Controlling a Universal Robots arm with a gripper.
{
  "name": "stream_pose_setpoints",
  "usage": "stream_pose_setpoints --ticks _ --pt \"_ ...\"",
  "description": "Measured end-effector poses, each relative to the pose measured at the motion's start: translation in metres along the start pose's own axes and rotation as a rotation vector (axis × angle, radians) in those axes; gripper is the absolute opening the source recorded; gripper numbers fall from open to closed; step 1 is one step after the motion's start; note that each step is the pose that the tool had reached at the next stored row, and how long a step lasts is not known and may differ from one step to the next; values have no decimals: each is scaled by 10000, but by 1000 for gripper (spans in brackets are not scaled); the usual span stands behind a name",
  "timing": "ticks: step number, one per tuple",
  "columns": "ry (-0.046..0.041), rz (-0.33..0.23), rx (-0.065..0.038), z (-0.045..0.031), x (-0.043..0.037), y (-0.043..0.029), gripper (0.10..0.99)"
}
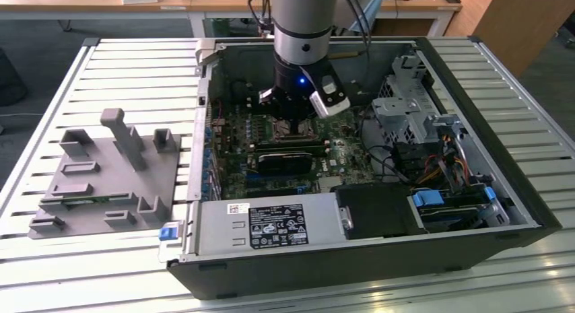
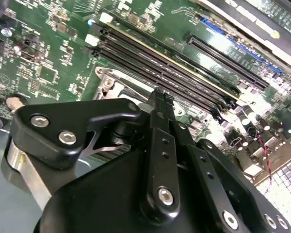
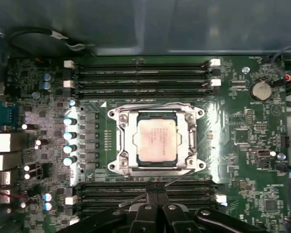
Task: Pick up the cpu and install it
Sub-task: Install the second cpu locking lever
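The cpu (image 3: pixel 156 141), a small silvery-grey square chip, lies flat inside the metal-framed socket (image 3: pixel 120 145) on the green motherboard (image 3: pixel 242 145) in the first wrist view. My gripper (image 3: pixel 156 195) hangs just beside the socket, over the memory slots, with its black fingers together and nothing between them. In the exterior view the gripper (image 1: pixel 289 122) is low inside the open computer case, right above the board's socket area. The second wrist view looks past the black gripper (image 2: pixel 159 95) linkage onto the board.
A grey moulded tray (image 1: pixel 99 182) sits on the slatted table at the exterior view's left. The case walls (image 1: pixel 202 124), a power supply (image 1: pixel 269 225), a drive cage (image 1: pixel 413 111) and cables (image 1: pixel 395 165) crowd the board. Long dark memory slots (image 3: pixel 140 70) flank the socket.
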State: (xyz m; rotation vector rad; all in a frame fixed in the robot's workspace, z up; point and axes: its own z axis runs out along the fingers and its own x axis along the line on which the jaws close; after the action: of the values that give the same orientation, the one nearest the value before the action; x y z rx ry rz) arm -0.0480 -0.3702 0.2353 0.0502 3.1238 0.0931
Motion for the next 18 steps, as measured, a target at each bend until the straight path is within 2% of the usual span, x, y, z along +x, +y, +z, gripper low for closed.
stream_pose_setpoints --ticks 3,10,14,18 --pt "1 -1 0 21 32 -2 106" --pt "1 -1 -29 137 75 -11 106" --pt "5 3 -160 176 89 -28 106" --pt "15 7 -435 180 121 -89 106"
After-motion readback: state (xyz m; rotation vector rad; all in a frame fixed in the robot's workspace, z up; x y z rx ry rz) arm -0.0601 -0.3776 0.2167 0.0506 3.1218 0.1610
